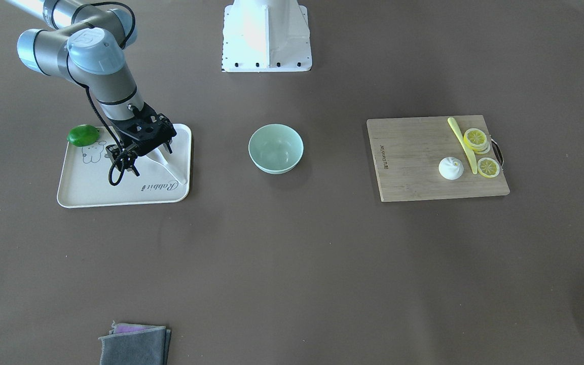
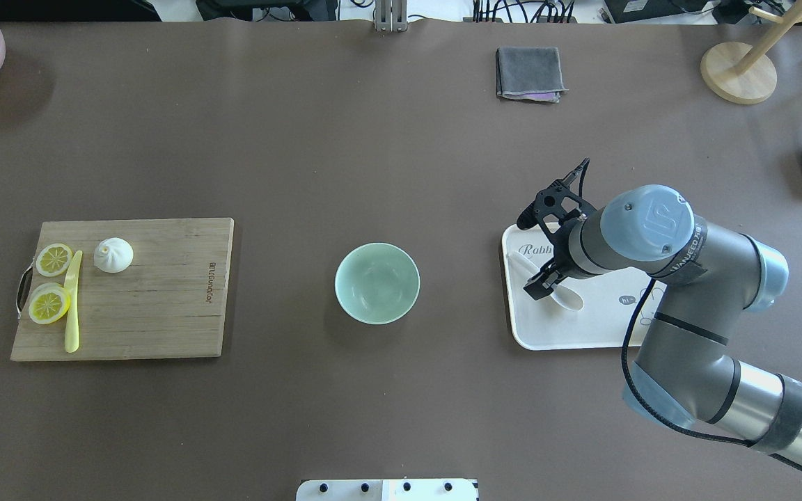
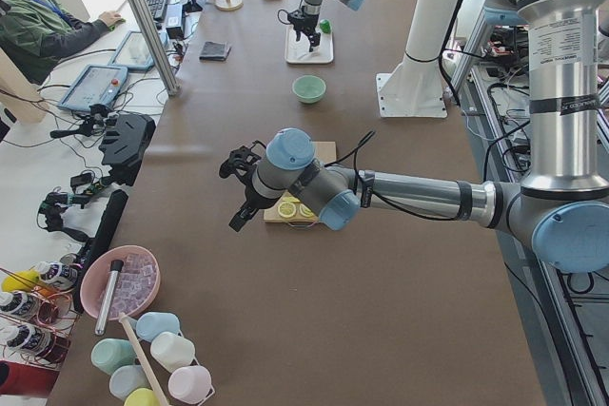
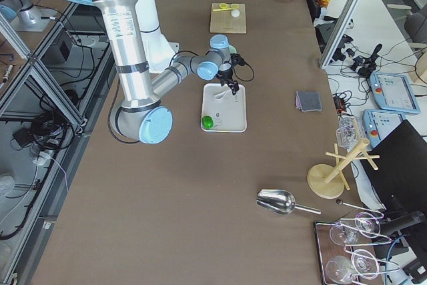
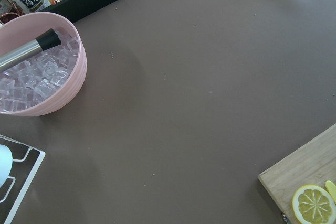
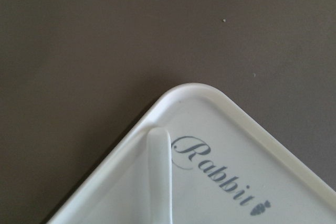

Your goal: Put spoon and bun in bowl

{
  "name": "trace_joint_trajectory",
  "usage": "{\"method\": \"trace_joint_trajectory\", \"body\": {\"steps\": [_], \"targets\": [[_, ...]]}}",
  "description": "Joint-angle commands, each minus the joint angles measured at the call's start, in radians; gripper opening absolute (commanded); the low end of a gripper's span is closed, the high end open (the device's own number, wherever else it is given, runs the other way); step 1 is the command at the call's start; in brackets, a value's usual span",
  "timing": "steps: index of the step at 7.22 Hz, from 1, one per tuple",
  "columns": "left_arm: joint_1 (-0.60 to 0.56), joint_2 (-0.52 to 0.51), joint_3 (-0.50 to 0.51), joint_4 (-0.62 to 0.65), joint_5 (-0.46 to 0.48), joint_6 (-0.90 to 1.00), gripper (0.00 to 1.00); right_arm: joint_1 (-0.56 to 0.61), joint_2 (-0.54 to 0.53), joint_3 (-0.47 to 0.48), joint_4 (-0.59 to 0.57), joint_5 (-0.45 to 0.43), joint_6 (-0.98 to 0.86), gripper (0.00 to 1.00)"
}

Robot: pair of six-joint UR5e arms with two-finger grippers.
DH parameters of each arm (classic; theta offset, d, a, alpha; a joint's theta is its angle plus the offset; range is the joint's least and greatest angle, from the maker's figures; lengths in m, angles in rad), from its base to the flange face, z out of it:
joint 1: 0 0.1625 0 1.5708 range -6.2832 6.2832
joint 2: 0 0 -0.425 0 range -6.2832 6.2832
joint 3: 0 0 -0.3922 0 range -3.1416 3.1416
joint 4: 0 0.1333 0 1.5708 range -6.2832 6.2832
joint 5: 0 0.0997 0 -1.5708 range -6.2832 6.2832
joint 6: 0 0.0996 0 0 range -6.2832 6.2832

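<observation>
The white spoon lies on a white tray, handle toward the bowl; it also shows in the overhead view and its handle in the right wrist view. My right gripper hovers just above the spoon with its jaws apart and empty. The mint-green bowl stands empty at the table's middle. The white bun sits on the wooden cutting board. My left gripper shows only in the left side view, above the table near the board; its jaws are apart and empty.
Lemon slices and a yellow knife lie beside the bun. A green lime sits at the tray's far corner. A folded grey cloth lies at the far side. A pink bowl of ice stands at the table's left end.
</observation>
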Motion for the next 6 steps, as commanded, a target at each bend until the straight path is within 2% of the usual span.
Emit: {"method": "trace_joint_trajectory", "body": {"steps": [1,2,4,5,6], "targets": [[0.000,0.000,0.001,0.000,0.000,0.000,0.99,-0.016,0.004,-0.014,-0.009,-0.008,0.005,0.83],[0.000,0.002,0.001,-0.001,0.000,0.000,0.99,-0.023,0.021,-0.033,-0.011,-0.010,0.005,0.79],[0.002,0.003,0.001,0.000,0.000,0.000,0.99,-0.026,0.034,-0.050,-0.011,-0.011,0.005,0.78],[0.002,0.005,0.001,-0.001,0.000,0.000,0.99,-0.026,0.034,-0.050,-0.011,-0.011,0.005,0.66],[0.000,0.005,0.001,-0.001,0.000,0.002,0.99,-0.026,0.034,-0.050,-0.021,-0.010,0.003,0.30]]}}
